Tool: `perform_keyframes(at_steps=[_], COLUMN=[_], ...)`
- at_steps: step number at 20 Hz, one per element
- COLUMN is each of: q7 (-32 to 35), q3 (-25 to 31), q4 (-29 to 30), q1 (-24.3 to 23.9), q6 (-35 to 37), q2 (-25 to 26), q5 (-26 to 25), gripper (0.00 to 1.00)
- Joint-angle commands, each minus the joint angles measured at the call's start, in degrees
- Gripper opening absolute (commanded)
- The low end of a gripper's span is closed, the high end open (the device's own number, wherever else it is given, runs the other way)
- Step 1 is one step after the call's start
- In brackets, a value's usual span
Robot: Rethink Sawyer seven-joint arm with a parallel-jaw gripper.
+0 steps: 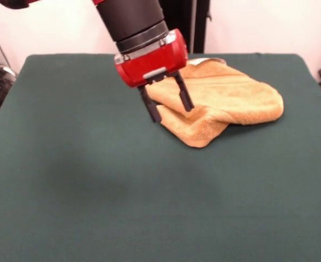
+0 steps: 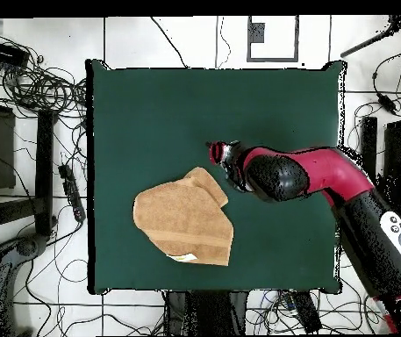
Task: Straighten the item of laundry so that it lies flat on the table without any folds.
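The orange-tan towel [image 1: 226, 98] lies crumpled on the far right part of the green table [image 1: 67, 174], with its near-left part folded over in a thick lip. In the overhead view the towel [image 2: 184, 219] shows a folded flap at its upper right corner and a small white tag [image 2: 183, 257] near its lower edge. My gripper [image 1: 172, 113] hangs at the towel's left edge, its two black fingers apart and pointing down, with the towel's fold showing between them. In the overhead view the gripper [image 2: 218, 156] is just above that folded corner. It holds nothing that I can see.
The green table [image 2: 151, 105] extends well beyond the towel in the overhead view. Cables [image 2: 37, 83] and dark equipment lie on the floor around the table. A black stand [image 1: 196, 22] rises behind the far edge.
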Motion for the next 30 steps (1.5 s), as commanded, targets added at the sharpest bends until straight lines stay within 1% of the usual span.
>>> perform_keyframes(at_steps=[1,4,7,10,12,14,16,21,26,28,30], q7=[-14.95,-15.11,-14.89,-14.71,-14.38,-13.92,-14.55,-14.34,-14.86,-15.83,-16.48], q3=[-3.34,-5.67,-6.85,-7.95,-8.39,-9.10,-9.71,-11.04,-12.22,-13.32,-13.63], q4=[-5.31,-6.32,-6.19,-6.20,-6.18,-6.49,-6.68,-5.12,-4.57,-4.80,-4.63], q1=[3.69,5.23,6.04,6.91,7.21,7.68,8.33,8.85,9.32,9.93,9.94], q6=[0.94,-0.11,0.69,3.84,4.38,6.15,9.54,15.09,20.10,24.16,25.05], q2=[1.14,2.65,2.69,2.25,2.22,2.75,2.56,1.77,1.78,1.41,1.58], q5=[-6.01,-8.77,-10.81,-11.08,-11.15,-10.07,-8.23,-4.40,-2.82,-2.42,-2.85], gripper=[1.00,1.00,1.00,1.00,1.00,1.00,1.00,1.00,1.00,1.00,1.00])
